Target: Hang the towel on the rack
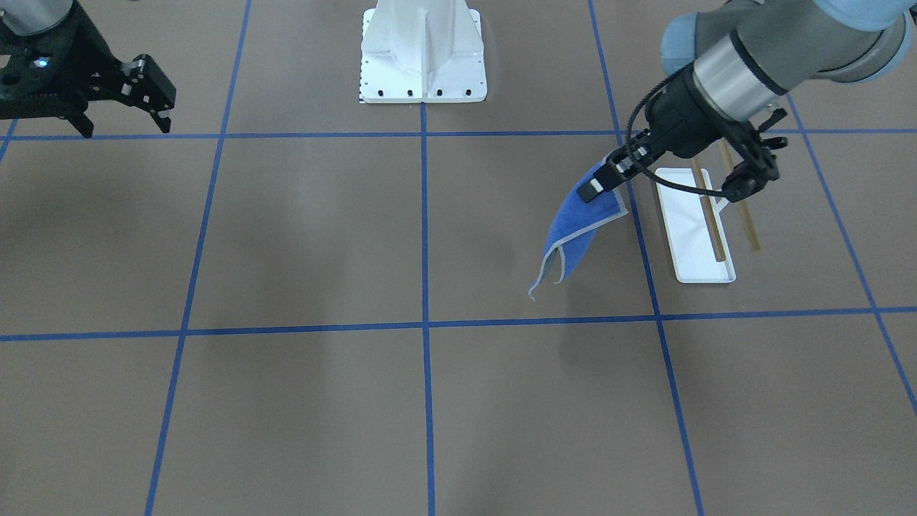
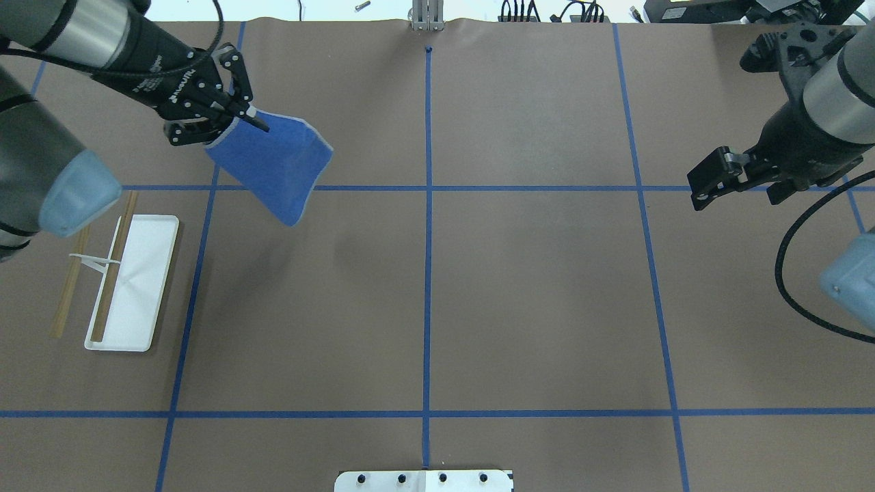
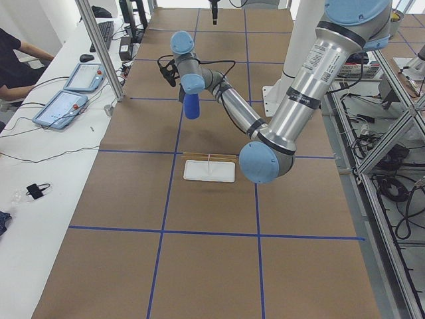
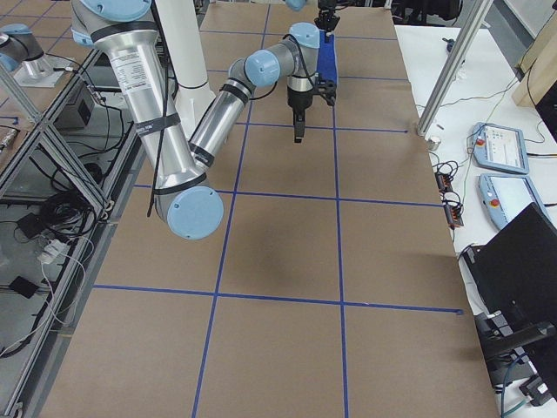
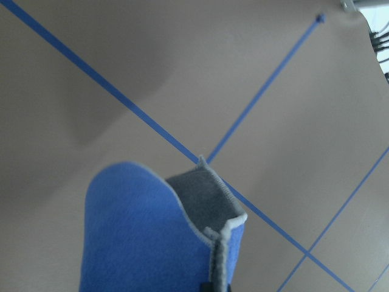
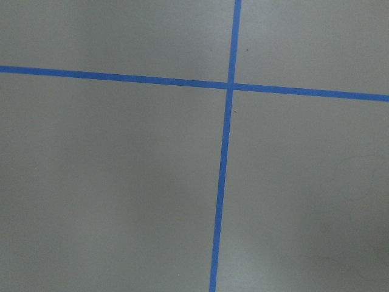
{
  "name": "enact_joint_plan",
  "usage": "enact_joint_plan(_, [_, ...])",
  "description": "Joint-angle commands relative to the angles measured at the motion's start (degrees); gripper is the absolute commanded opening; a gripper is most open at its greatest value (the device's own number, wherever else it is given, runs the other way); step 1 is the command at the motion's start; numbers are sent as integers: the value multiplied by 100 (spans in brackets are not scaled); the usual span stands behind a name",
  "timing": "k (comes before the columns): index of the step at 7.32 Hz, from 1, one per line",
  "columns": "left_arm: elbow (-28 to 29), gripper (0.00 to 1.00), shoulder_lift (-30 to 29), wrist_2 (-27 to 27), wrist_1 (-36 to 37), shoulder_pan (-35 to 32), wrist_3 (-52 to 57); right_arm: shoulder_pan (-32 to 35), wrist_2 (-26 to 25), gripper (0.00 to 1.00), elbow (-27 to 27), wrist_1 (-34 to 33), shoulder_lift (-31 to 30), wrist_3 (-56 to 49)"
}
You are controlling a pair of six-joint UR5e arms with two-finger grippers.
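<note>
The royal-blue towel hangs in the air from my left gripper, which is shut on its top edge. In the front view the towel droops beside the rack's white tray base, to its left and above the table. The rack stands with two tan rods, one over the tray and one beside it. The left wrist view shows the towel's folded corner with its grey edge. My right gripper is open and empty, far across the table.
The white bolted robot pedestal stands at the table's middle edge. Blue tape lines grid the brown table. An operator and tablets are at a side bench. The left arm's elbow hangs over the rack's end.
</note>
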Motion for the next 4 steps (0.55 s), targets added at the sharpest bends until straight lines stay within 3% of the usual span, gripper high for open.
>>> enact_joint_plan(1, [-394, 0, 1382, -35, -2, -420, 1143, 681, 586, 100, -598, -109, -165, -837])
enact_joint_plan(4, [-904, 0, 3071, -35, -46, -615, 2549, 805, 860, 100, -749, -74, -175, -909])
